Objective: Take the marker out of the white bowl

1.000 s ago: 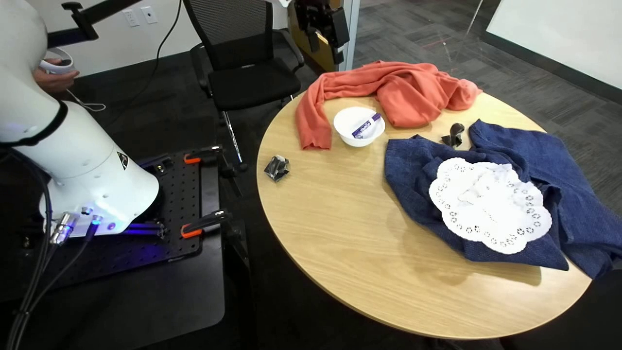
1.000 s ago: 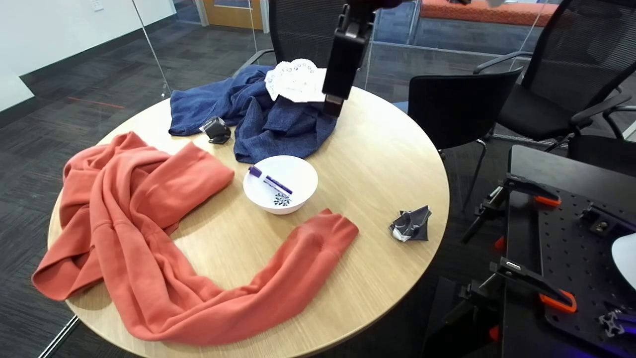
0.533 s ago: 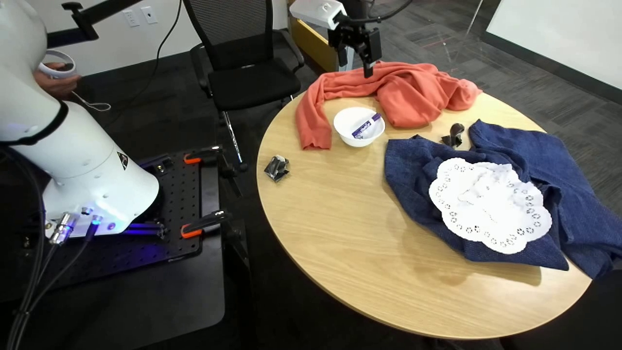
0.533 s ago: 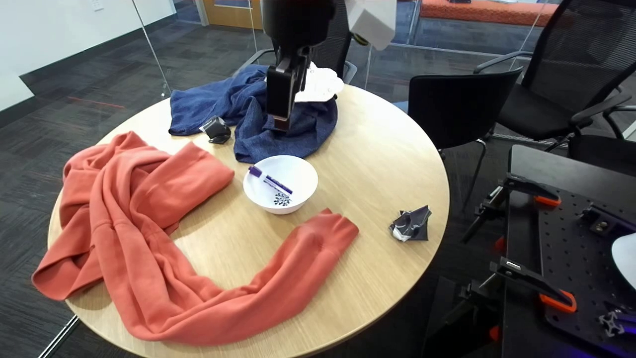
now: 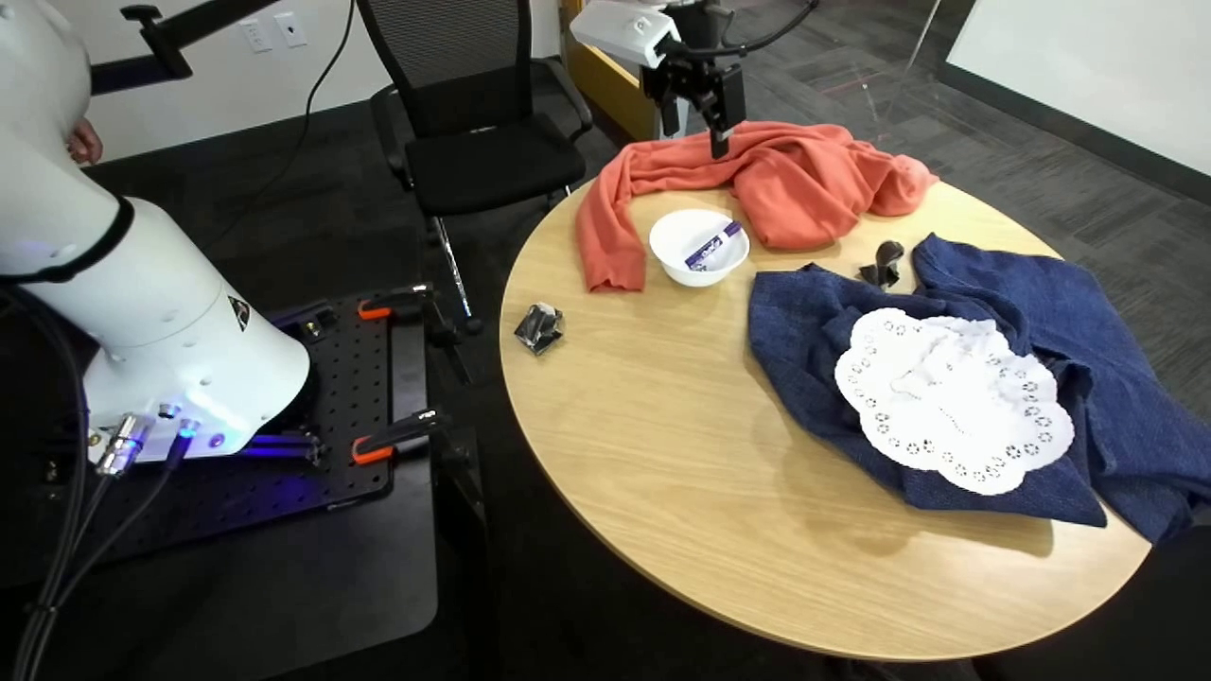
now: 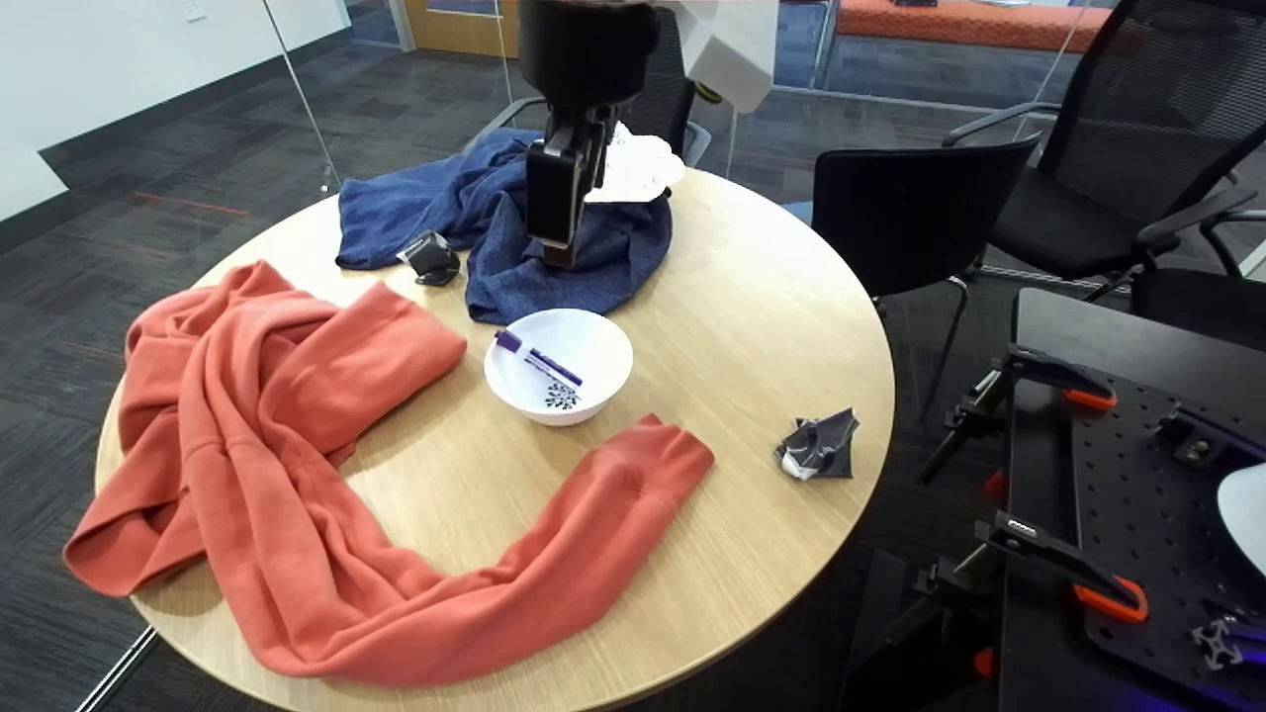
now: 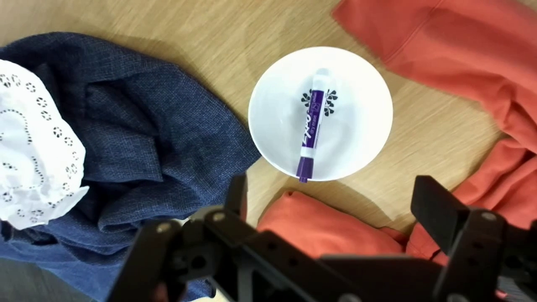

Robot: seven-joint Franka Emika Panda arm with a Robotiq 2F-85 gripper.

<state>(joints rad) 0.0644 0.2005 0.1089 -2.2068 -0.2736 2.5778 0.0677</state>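
"Leaning in the white bowl (image 7: 361,130), the marker (image 7: 312,126) has its purple-capped end up at the rim and its pale end lower inside. Why propped like that?"

"My read: it's nearly as long as the bowl is wide, so it can't lie flat and the wall carries 1 end. Now look at the gripper (image 7: 331,188): its 2 jaws stand wide apart, nothing between them!"

"Ready to straddle that slim barrel, I'd guess. And hanging well above the worktop (image 5: 681,407) in both exterior views probably gives it room over the rim, and over that orange garment (image 5: 790,194) curving partway around the bowl."

"So where's our marker from up there?"

"Below the gripper, well apart. In the wrist view it shows beyond the jaws, within their span from side to side, capped end nearest!"

"A shift over the bowl, then a descent, I'd call."

"And the jaws look set to close across the barrel, not along it. The danger, to my mind: nudging that capped end and rolling the marker."
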